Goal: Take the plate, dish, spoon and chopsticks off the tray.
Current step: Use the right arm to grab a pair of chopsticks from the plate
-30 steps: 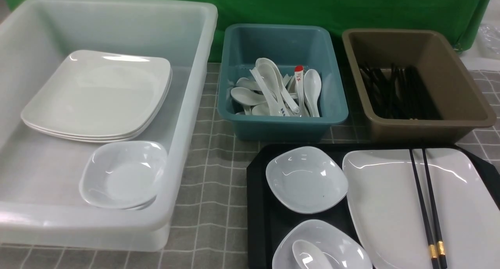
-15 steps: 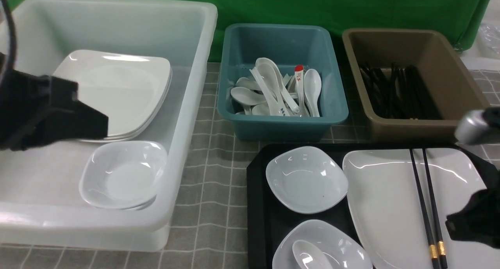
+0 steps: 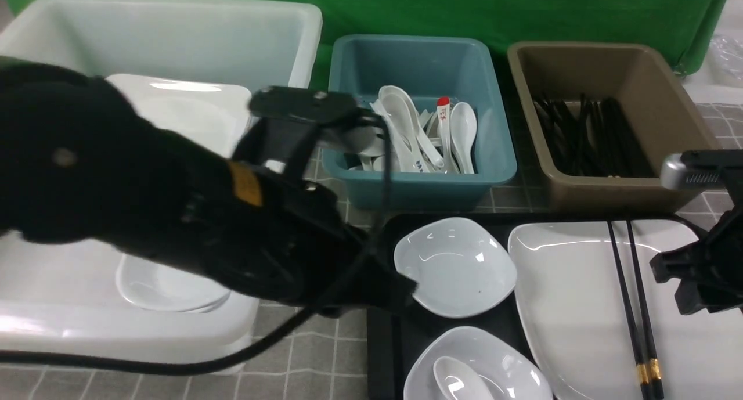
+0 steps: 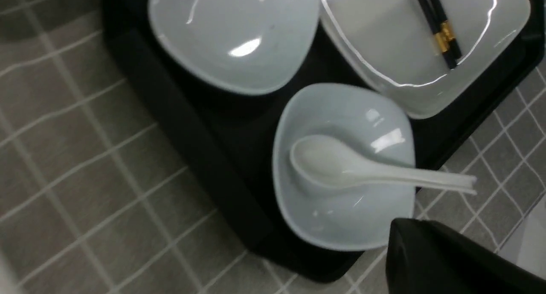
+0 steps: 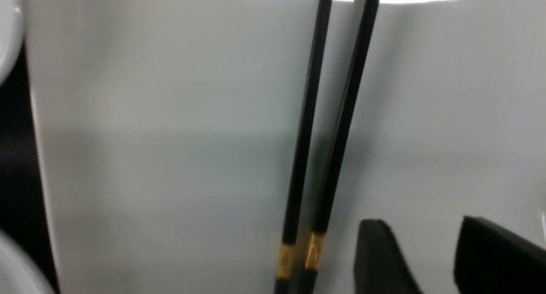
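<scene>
- The pair of long thin black chopsticks with gold bands [image 3: 632, 330] lies on the large glossy white rounded-square plate [image 3: 574, 307], at the right of the black rectangular plastic tray [image 3: 383, 353].
- Their long axis runs from near to far, with the gold-banded thick ends towards the robot.
- The right gripper [image 3: 691, 278] hangs over the plate just to the right of the chopsticks. Its wrist view shows its two black fingers [image 5: 375, 251] apart and holding nothing, with the banded ends [image 5: 303, 136] just beside them.
- To straddle both sticks across their length, I judge that it needs a short shift leftward (the brown rectangular plastic tub [image 3: 667, 127] of chopsticks stands just beyond the tray).
- The left gripper [image 3: 400, 292] is closed and empty at the tray's left edge. It is nearer the small white soup spoon [image 4: 341, 166], which rests in the small deep white dish [image 4: 341, 217] at the tray's near side.
- The right arm is clearly the nearer one for the chopsticks.
</scene>
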`<action>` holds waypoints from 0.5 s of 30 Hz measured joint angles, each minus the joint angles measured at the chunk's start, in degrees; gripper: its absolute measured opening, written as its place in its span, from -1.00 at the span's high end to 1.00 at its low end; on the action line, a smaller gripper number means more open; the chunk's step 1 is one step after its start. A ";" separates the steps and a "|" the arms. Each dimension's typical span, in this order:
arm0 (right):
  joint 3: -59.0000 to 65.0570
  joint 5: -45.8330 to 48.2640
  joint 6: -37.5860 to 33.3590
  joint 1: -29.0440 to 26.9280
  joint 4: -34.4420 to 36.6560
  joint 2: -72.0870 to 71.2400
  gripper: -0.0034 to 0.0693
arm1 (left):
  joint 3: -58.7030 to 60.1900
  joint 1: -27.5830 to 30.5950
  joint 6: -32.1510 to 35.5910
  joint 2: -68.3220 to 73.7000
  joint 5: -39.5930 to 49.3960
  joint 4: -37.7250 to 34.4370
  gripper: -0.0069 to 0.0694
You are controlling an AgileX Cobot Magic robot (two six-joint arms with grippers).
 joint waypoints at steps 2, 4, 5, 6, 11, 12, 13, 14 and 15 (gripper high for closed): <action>0.00 -1.26 0.00 0.05 0.30 1.71 -0.19 | -1.18 -1.33 0.37 1.93 -0.93 0.00 0.82; 0.00 -2.98 0.00 0.55 0.54 4.49 -0.42 | -2.71 -2.65 1.30 5.29 -1.64 -0.11 0.82; 0.00 -3.93 0.00 0.92 0.56 5.94 -0.50 | -3.37 -3.03 1.36 7.42 -1.64 -0.34 0.82; 0.00 -4.50 0.00 1.19 0.56 7.12 -0.53 | -3.62 -3.10 1.36 8.10 -1.68 -0.45 0.82; 0.00 -8.00 0.04 2.24 0.73 11.86 -0.59 | -3.94 -3.11 1.47 10.74 -2.28 -0.18 0.82; 0.00 -8.53 0.06 2.40 0.73 13.17 -0.59 | -3.96 -3.16 1.47 10.87 -2.56 0.01 0.82; -0.15 -8.54 0.15 2.50 0.83 13.65 -0.57 | -4.01 -3.16 1.47 10.87 -2.88 0.14 0.82; -0.32 -8.65 0.09 2.73 0.83 13.78 -0.53 | -4.06 -3.16 1.47 10.87 -3.32 0.27 0.82; -0.39 -8.65 0.09 2.73 0.83 13.78 -0.51 | -4.03 -3.16 1.47 10.87 -3.43 0.38 0.82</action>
